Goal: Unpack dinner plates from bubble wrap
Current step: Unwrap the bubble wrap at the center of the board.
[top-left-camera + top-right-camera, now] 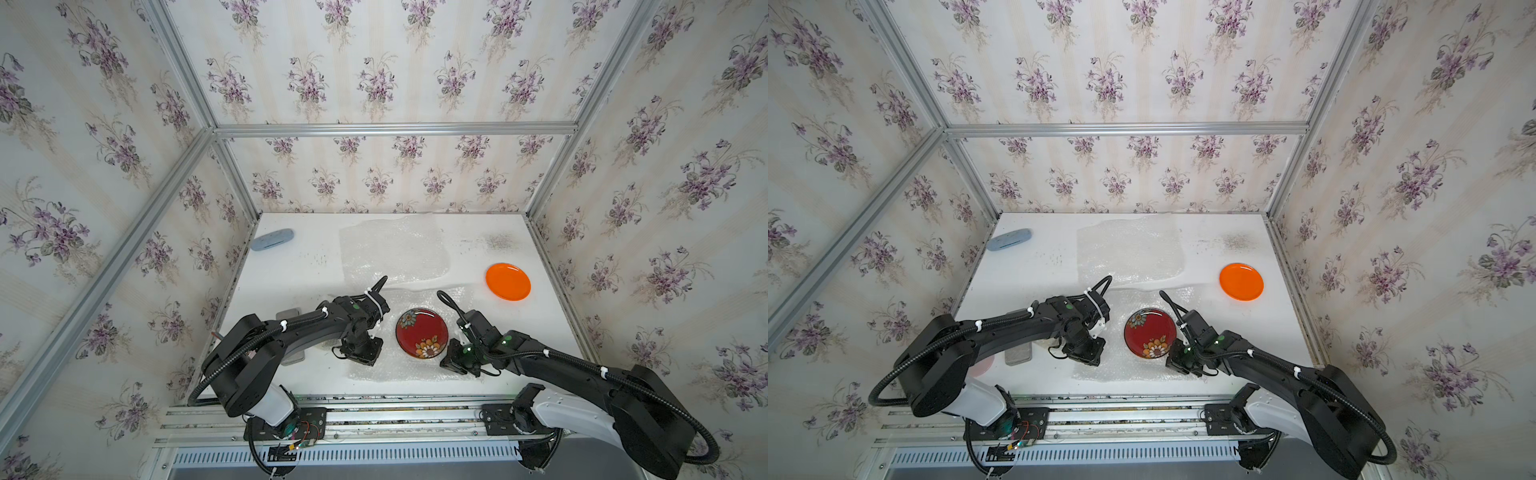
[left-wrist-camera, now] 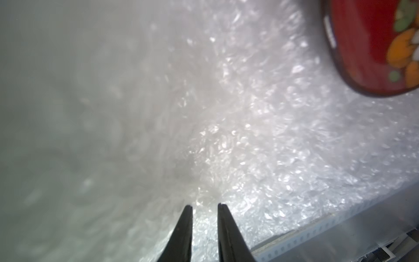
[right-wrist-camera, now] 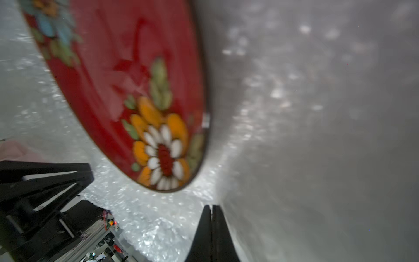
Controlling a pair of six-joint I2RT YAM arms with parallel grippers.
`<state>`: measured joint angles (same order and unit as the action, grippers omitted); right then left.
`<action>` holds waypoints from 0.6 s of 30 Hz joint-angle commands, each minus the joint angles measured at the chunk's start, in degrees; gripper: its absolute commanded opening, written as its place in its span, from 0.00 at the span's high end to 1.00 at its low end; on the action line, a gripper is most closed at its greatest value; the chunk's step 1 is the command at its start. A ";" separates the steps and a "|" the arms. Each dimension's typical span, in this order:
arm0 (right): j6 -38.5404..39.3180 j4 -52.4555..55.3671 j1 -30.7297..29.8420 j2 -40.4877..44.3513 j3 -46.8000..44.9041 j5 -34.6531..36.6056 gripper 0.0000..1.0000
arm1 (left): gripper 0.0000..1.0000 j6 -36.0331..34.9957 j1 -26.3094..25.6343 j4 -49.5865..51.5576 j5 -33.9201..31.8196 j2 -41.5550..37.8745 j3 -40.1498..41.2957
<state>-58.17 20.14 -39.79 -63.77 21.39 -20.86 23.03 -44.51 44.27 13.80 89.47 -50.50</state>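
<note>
Desk point(image 1: 291, 282), with far wrap point(image 1: 395, 249) flat and near wrap point(image 1: 395, 370) under red plate point(image 1: 422, 333): lies between both arms, nearer the right; round, no long axis. Bare at far right, orange plate point(image 1: 508, 281). Right jaws shut, seemingly on near wrap's edge. Left jaws narrowly apart; grip unclear. Tips hidden in top views.

A pale blue oval object point(image 1: 272, 240) lies on the white table point(image 1: 291, 282).

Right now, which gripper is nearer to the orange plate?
Right. The right gripper sits beside the red flowered plate, on the side facing the orange plate. The left gripper is on that plate's opposite side, farther away.
</note>
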 commanded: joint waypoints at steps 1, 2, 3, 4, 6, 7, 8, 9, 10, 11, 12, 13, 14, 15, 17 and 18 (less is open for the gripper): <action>-1.33 4.72 1.56 1.39 -2.35 3.74 0.99 | 0.76 0.17 0.04 -0.17 -1.18 1.66 0.05; -1.38 5.13 2.52 2.47 -2.86 4.17 0.99 | 0.76 0.25 0.04 -0.19 -1.08 2.41 -0.06; -1.42 5.69 3.51 3.45 -3.14 4.54 0.99 | 0.76 0.32 0.04 -0.23 -1.00 2.87 -0.13; -1.27 6.37 4.57 4.69 -3.35 5.00 0.99 | 0.76 0.32 0.04 -0.30 -1.04 3.22 -0.08; -0.40 7.55 6.95 6.72 -3.61 5.20 0.99 | 0.76 0.24 0.13 -0.24 -1.33 3.43 0.08; 0.25 8.29 8.10 7.51 -3.63 5.13 0.99 | 0.76 0.18 0.19 -0.21 -1.29 3.39 0.05; 0.95 9.16 10.54 8.07 -3.48 5.17 0.99 | 0.76 0.09 0.29 -0.19 -1.10 3.14 0.21; 1.48 10.02 11.52 8.59 -3.26 5.33 0.99 | 0.76 0.09 0.30 -0.15 -0.98 2.81 0.15; 1.94 10.58 12.15 9.31 -2.71 5.39 0.98 | 0.76 0.09 0.38 -0.09 -0.97 2.33 0.09; 2.25 10.61 12.27 10.10 -2.05 5.18 0.98 | 0.75 0.01 0.40 0.02 -0.58 1.79 0.03; 2.27 10.30 12.28 10.87 -1.37 4.81 0.98 | 0.74 -0.04 0.56 0.13 -0.16 1.28 -0.14; 2.32 9.70 12.27 11.85 -0.74 3.93 0.97 | 0.72 -0.03 0.65 0.62 -0.02 0.63 -0.50; 2.37 8.84 12.28 12.65 0.21 3.05 0.96 | 0.71 -0.22 0.74 1.27 0.13 -0.07 -1.07; 2.28 8.55 12.28 13.23 1.19 2.61 0.96 | 0.70 -0.36 0.82 1.77 0.68 -0.70 -1.66; 2.18 8.48 12.26 13.84 3.99 2.75 0.96 | 0.69 -0.48 0.91 3.60 0.44 -2.42 -3.44; 2.42 8.04 12.28 13.69 5.30 2.67 0.96 | 0.68 -0.68 0.93 4.23 0.58 -3.24 -4.37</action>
<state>-56.53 28.47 -27.57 -50.46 24.47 -17.96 23.03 -43.68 45.74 13.72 87.81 -53.23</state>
